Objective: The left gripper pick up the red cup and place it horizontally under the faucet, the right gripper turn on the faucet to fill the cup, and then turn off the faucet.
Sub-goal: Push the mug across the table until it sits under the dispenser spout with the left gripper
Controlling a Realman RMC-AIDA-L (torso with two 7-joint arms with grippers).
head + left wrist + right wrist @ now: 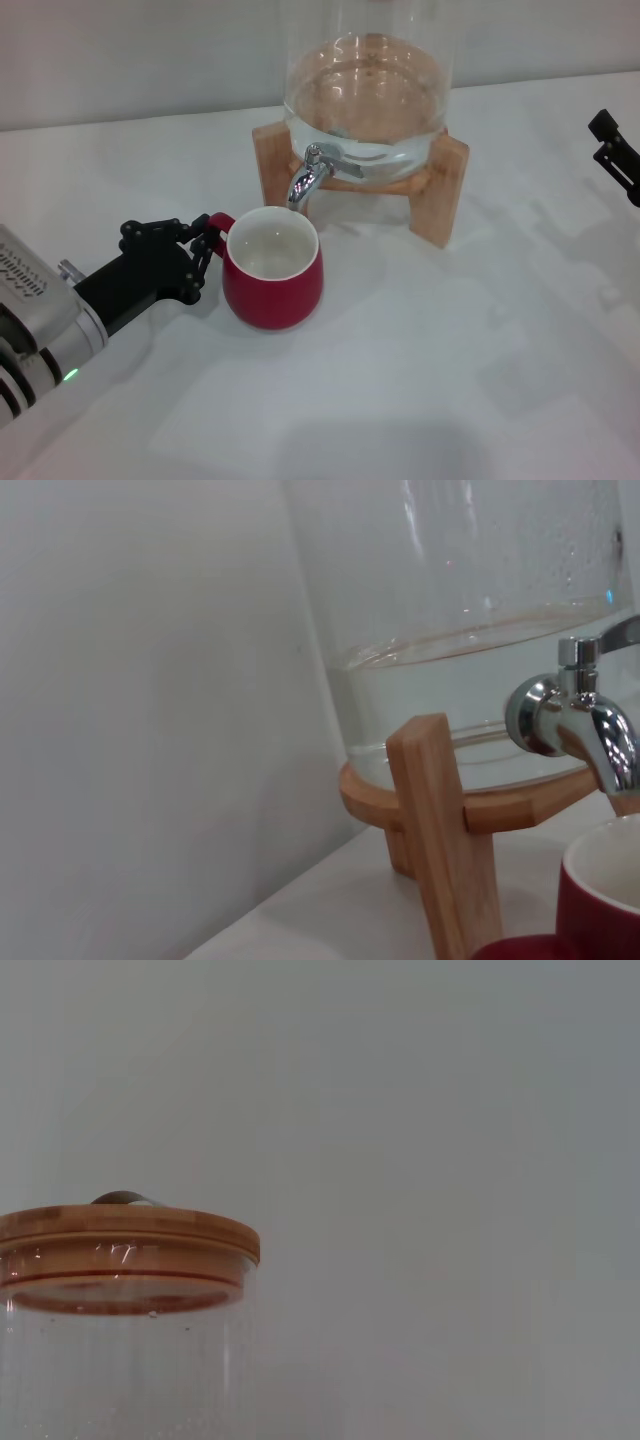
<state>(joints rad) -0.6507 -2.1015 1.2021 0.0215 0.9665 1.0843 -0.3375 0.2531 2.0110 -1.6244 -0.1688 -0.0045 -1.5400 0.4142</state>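
Leftmost, the left tool (205,243) is clamped on the red cup's (272,268) handle; the cup stands upright and empty on the table (450,380), under the faucet (308,177). Behind, the glass dispenser (365,90) holds shallow water. Far right hangs the right tool (612,150), state unclear.
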